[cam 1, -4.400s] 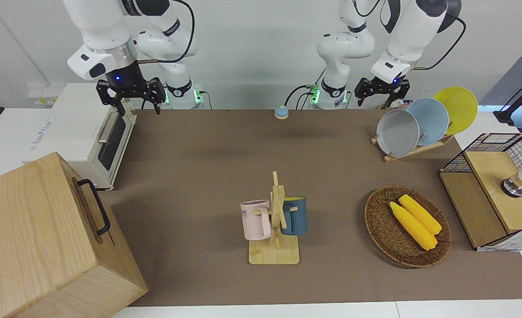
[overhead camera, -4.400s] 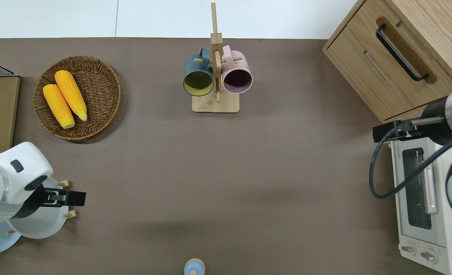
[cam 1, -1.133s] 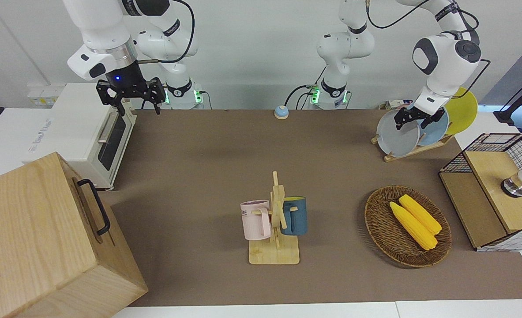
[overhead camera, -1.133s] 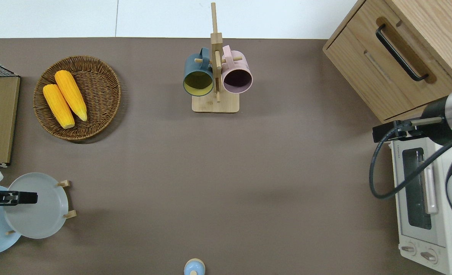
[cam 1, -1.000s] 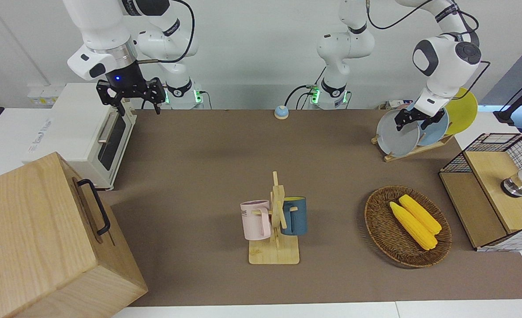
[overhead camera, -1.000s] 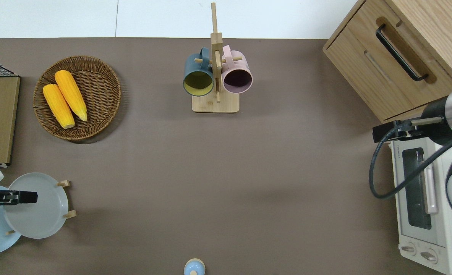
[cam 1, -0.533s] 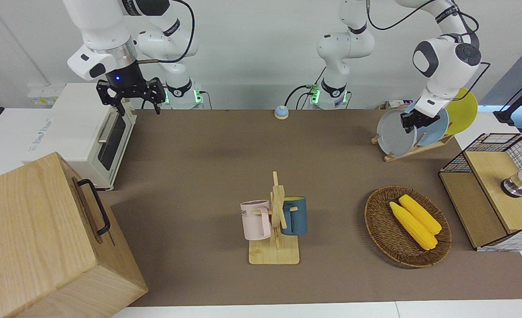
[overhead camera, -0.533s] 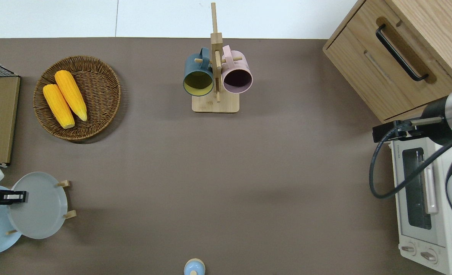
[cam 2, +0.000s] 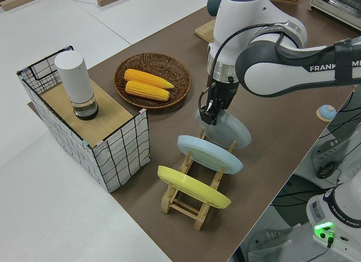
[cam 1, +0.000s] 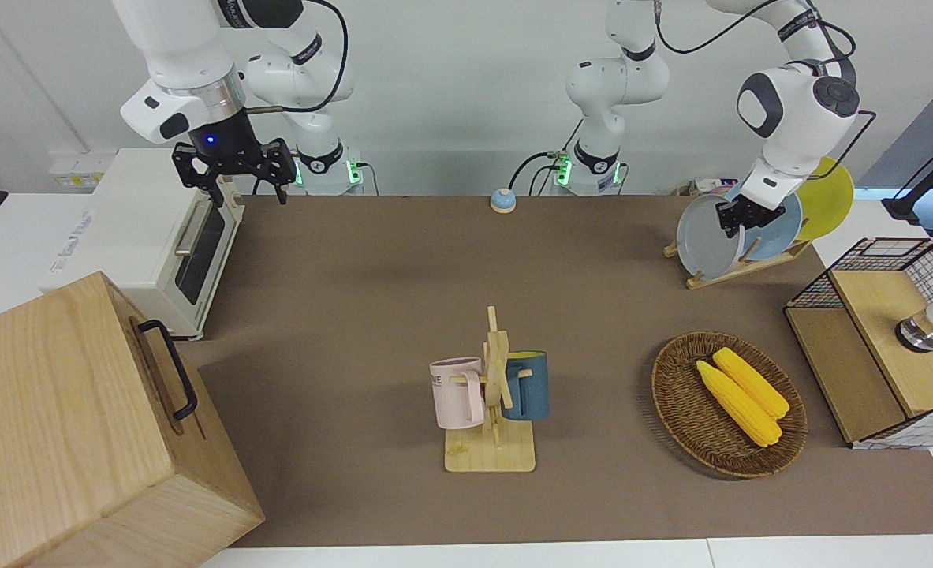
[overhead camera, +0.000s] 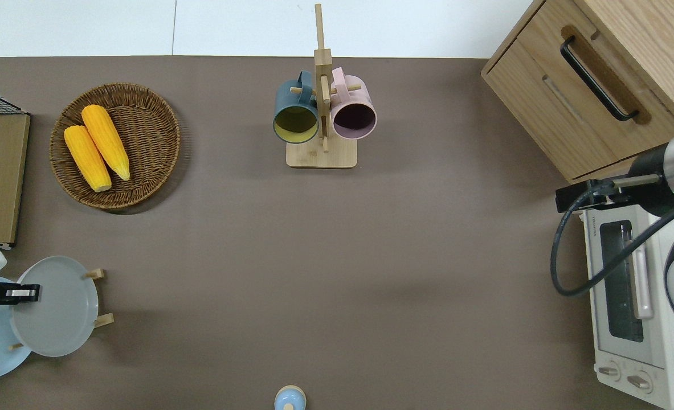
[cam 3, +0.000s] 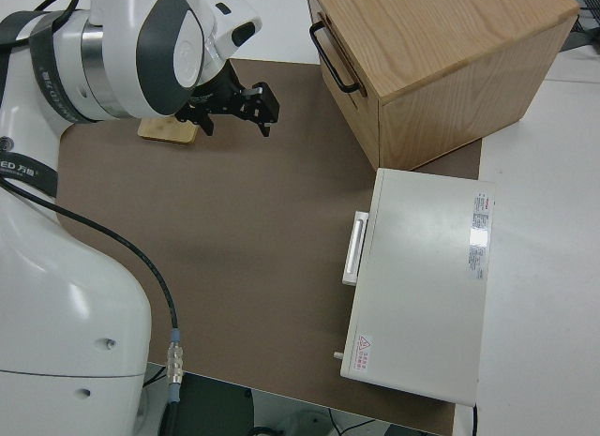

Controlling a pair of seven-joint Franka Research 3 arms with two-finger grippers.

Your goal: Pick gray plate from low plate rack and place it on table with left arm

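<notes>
The gray plate [cam 1: 705,243] stands slanted in the low plate rack [cam 1: 738,270], in the slot toward the table's middle, on the brown table [cam 1: 371,300]. My left gripper [cam 1: 738,218] is shut on the plate's upper rim. The overhead view shows the left gripper [overhead camera: 20,293] over the plate [overhead camera: 57,310], and the rack's pegs [overhead camera: 104,320] stick out beside it. The left side view shows the gripper [cam 2: 210,112], plate [cam 2: 232,131] and rack [cam 2: 186,203] too. My right gripper [cam 1: 233,170] is open and parked.
A sky-blue plate [cam 1: 778,229] and a yellow plate [cam 1: 829,197] stand in the same rack. A wicker basket [cam 1: 661,379] with two corn cobs, a wire crate [cam 1: 884,339], a mug stand [cam 1: 491,394], a wooden drawer cabinet [cam 1: 72,426], a toaster oven [cam 1: 151,237] and a small bell [cam 1: 502,201] are about.
My left gripper came down from above the rack to the gray plate's upper rim and shut on it. The plate now stands a little more upright. The right arm has not moved.
</notes>
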